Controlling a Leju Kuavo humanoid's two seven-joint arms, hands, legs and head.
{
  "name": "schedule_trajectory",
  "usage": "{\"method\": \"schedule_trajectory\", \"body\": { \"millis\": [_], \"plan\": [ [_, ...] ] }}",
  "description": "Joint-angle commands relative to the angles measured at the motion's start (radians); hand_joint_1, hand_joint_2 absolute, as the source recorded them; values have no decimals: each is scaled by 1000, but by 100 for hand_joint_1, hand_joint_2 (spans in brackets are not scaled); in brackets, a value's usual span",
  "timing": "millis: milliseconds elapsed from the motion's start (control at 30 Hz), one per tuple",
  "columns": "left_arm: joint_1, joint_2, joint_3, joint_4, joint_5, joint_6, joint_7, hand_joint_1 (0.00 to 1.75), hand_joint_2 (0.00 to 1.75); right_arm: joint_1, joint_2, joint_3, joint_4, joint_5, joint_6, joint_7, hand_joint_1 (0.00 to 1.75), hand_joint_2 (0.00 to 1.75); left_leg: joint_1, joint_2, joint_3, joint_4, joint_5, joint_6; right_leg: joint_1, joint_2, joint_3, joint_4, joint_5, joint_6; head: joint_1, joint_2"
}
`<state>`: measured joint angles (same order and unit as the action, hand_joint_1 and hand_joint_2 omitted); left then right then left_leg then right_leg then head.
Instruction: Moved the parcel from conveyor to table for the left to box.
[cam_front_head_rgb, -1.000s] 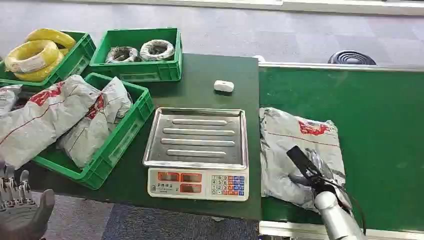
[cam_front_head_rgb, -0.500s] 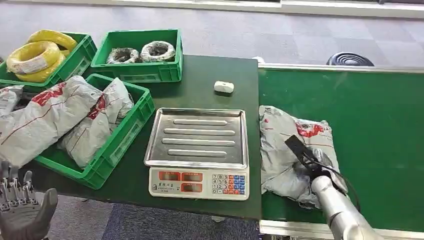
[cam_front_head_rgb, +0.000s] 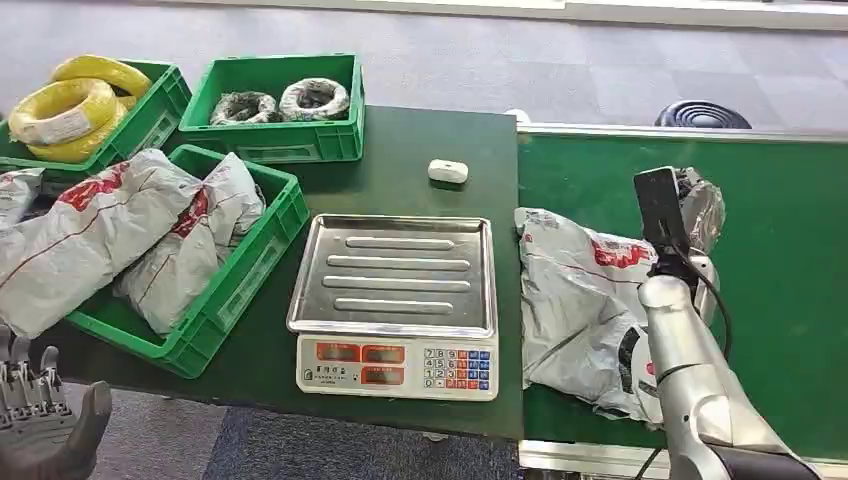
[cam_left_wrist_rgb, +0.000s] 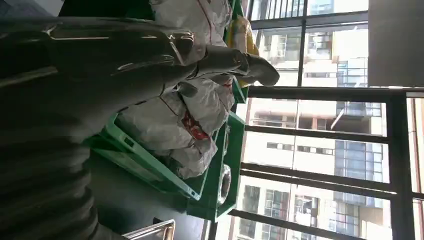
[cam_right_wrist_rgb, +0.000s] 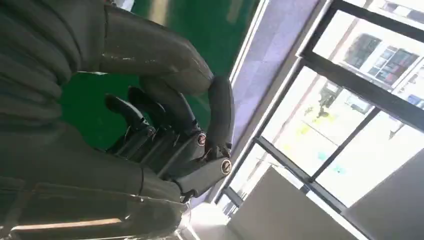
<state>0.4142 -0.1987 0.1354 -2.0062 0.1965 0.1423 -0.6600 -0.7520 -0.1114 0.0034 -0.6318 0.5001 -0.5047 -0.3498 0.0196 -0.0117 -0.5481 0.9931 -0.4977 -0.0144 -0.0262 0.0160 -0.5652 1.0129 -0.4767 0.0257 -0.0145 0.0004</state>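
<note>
A grey parcel (cam_front_head_rgb: 575, 300) with red print lies on the green conveyor (cam_front_head_rgb: 780, 250), next to the table edge. Its right side lies on the belt. My right hand (cam_front_head_rgb: 695, 205) is raised above the belt at the parcel's far right corner, and crumpled grey plastic shows at it. In the right wrist view this hand (cam_right_wrist_rgb: 165, 125) has its fingers curled in against the thumb. My left hand (cam_front_head_rgb: 45, 425) hangs low at the table's front left, fingers apart and holding nothing. The left wrist view looks past the left hand (cam_left_wrist_rgb: 125, 55) towards the green crate.
A steel-topped scale (cam_front_head_rgb: 395, 300) stands on the dark green table (cam_front_head_rgb: 420, 140) between the conveyor and a green crate (cam_front_head_rgb: 235, 290) full of grey parcels (cam_front_head_rgb: 110, 230). Crates of yellow coils (cam_front_head_rgb: 70, 110) and wire rolls (cam_front_head_rgb: 285, 100) stand behind. A small white object (cam_front_head_rgb: 447, 171) lies near the scale.
My right hand has risen from the parcel's near end to well above the belt, leaving the parcel on the belt. The left hand has stayed put.
</note>
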Motion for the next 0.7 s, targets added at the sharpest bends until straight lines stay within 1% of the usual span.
{"method": "schedule_trajectory", "body": {
  "millis": [33,67,100,133,167,200,233,267,300,333,367,467,500,633,700],
  "plan": [
    [-11,32,-14,46,4,18,-18,0,175,-49,127,162,-164,76,30,41,175,175,-1,4,-1,-1,0,1,0,3,-2,0,1,-2,0,0],
    [-6,38,-18,43,3,25,-20,0,175,-95,143,208,-104,128,100,213,35,175,-2,11,-1,-2,0,0,-1,8,-5,1,2,-3,0,0],
    [-2,48,-25,41,4,26,-18,0,175,-135,149,235,-22,172,177,353,0,175,-2,9,-2,-1,0,0,-1,7,-4,1,2,-3,0,0],
    [-3,60,-30,43,9,22,-17,0,175,-144,146,238,24,170,216,369,0,175,-1,10,-1,0,0,0,-1,8,-4,2,2,-2,0,0],
    [-7,69,-31,48,18,15,-15,0,175,-144,136,235,85,184,220,412,0,175,-1,13,0,-1,0,0,-1,11,-4,1,2,-3,0,0],
    [-15,76,-30,55,26,12,-12,0,175,-146,116,253,164,213,276,462,0,175,-1,14,0,-2,0,0,0,11,-5,1,3,-4,0,0],
    [-24,84,-29,67,34,5,-12,0,175,-134,100,246,214,216,308,457,0,175,0,8,3,-2,0,0,0,6,-1,0,1,-2,-1,0],
    [-42,98,-32,90,43,-11,-10,0,175,-116,67,277,284,253,435,531,0,175,0,6,3,-3,2,0,1,4,-1,-2,2,-3,0,0],
    [-53,102,-31,105,46,-17,-10,0,175,-94,49,282,307,262,464,521,0,175,1,0,2,-3,2,0,1,-2,1,-3,1,-2,0,0],
    [-57,101,-30,111,46,-17,-11,0,175,-75,38,280,316,263,461,500,0,175,1,-5,3,-3,2,0,1,-6,2,-3,0,-2,0,0],
    [-58,98,-30,115,47,-20,-11,0,175,-64,26,290,336,277,493,499,0,175,1,-8,3,-8,6,1,2,-11,4,-8,2,-3,0,0],
    [-54,98,-30,117,51,-23,-13,0,175,-40,-14,308,352,301,584,481,0,175,0,-6,2,-5,3,1,1,-9,5,-6,1,-2,0,0],
    [-54,98,-30,117,51,-23,-13,0,175,-40,-14,308,352,301,584,481,0,175,0,-5,-1,-2,2,0,0,-6,1,-2,0,-1,0,0],
    [-52,98,-29,115,51,-23,-13,0,175,-49,-11,307,346,301,594,481,0,175,-1,-5,-3,-2,2,0,0,-6,-1,-2,0,-2,0,0],
    [-48,94,-25,111,51,-20,-14,0,175,-50,-27,334,346,326,654,497,0,175,-1,-3,-3,-2,2,0,0,-5,-3,-2,1,-3,0,0]
  ]
}}
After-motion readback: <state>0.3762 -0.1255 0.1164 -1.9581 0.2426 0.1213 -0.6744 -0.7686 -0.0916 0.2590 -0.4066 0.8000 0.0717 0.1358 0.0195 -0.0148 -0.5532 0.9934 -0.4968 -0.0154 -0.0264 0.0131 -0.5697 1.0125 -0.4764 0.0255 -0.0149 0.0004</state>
